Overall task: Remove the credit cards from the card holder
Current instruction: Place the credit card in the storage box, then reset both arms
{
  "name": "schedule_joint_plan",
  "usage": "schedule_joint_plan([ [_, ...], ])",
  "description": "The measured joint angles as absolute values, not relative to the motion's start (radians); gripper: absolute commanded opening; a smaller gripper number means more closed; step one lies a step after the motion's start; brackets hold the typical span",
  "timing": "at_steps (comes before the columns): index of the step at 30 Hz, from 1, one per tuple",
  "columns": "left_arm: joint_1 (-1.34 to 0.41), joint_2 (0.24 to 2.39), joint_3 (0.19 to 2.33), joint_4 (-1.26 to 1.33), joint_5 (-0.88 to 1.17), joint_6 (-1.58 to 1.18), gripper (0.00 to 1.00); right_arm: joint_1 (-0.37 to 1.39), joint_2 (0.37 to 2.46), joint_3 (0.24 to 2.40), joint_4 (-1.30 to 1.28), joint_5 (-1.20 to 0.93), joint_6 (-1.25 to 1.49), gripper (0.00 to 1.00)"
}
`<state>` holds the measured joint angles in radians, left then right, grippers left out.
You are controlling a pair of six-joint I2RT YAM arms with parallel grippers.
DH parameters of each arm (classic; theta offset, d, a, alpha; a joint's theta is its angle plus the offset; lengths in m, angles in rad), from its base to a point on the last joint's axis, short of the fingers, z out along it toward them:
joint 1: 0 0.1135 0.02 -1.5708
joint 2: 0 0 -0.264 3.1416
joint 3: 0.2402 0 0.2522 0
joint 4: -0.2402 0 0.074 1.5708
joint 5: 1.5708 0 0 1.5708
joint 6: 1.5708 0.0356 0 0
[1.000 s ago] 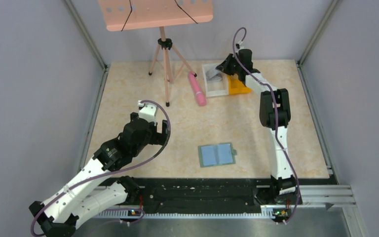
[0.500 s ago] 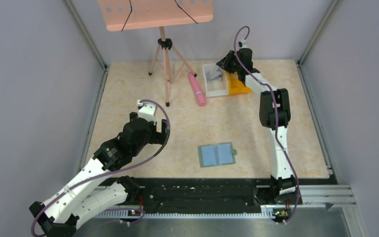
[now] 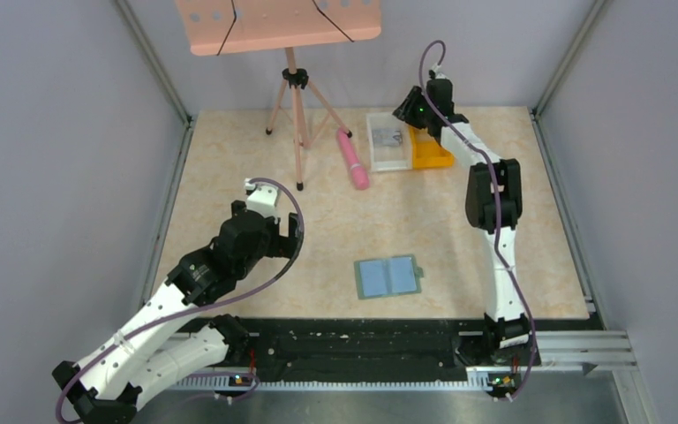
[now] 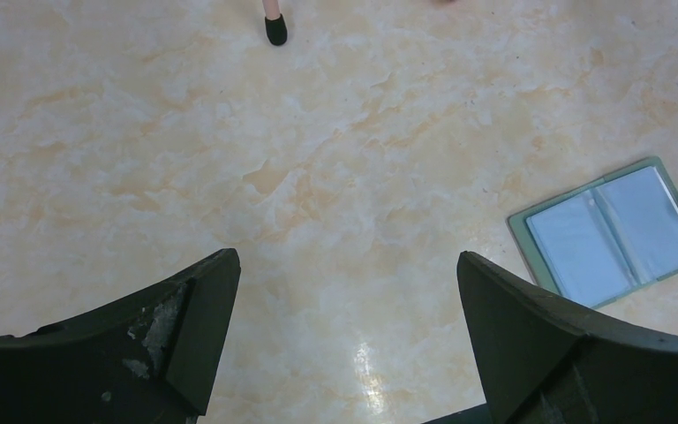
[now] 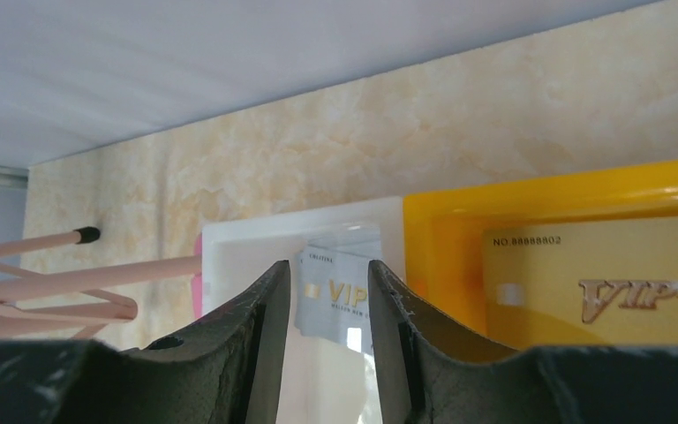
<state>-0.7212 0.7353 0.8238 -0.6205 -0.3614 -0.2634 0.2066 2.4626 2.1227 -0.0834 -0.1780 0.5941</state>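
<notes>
The card holder lies spread open on the table, sage-green with blue pockets; it also shows at the right of the left wrist view. A silver credit card lies in the white bin; in the right wrist view the card shows beyond the fingers. A gold credit card lies in the orange bin. My right gripper hovers at the back above the bins, open with a narrow gap and empty. My left gripper is wide open and empty, left of the holder.
A pink tripod stand with a tray on top stands at the back left. A pink tube lies left of the white bin. The orange bin adjoins the white one. Grey walls close in the table.
My right gripper has lifted up and back from the white bin, leaving the silver card lying in it. The left arm and the holder have not moved.
</notes>
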Motion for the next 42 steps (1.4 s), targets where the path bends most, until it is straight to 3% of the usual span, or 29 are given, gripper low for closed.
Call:
schedule_joint_plan([
  [11, -0.72, 0.739, 0.841, -0.624, -0.338, -0.297, 0.99, 0.202, 2.152, 1.912, -0.256, -0.175, 0.508, 0.41],
  [19, -0.72, 0.759, 0.901, -0.643, -0.305, -0.356, 0.99, 0.254, 1.662, 1.44, -0.287, -0.178, 0.489, 0.47],
  [24, -0.72, 0.73, 0.904, -0.659, -0.282, -0.397, 0.99, 0.389, 1.394, 1.163, -0.344, -0.185, 0.454, 0.64],
  [26, -0.72, 0.694, 0.904, -0.656, -0.268, -0.402, 0.99, 0.429, 1.281, 1.058, -0.373, -0.189, 0.448, 0.79],
  [27, -0.72, 0.678, 0.904, -0.654, -0.264, -0.404, 0.99, 0.435, 1.225, 1.018, -0.392, -0.189, 0.451, 0.94],
  [28, -0.72, 0.661, 0.904, -0.649, -0.257, -0.407, 0.99, 0.437, 1.174, 0.982, -0.405, -0.187, 0.454, 0.98],
  [36, -0.72, 0.574, 0.871, -0.604, -0.25, -0.422, 0.99, 0.442, 0.695, 0.864, -0.524, -0.173, 0.464, 0.99],
  [42, -0.72, 0.517, 0.818, -0.579, -0.24, -0.422, 0.99, 0.442, 0.59, 0.881, -0.578, -0.139, 0.5, 0.99],
])
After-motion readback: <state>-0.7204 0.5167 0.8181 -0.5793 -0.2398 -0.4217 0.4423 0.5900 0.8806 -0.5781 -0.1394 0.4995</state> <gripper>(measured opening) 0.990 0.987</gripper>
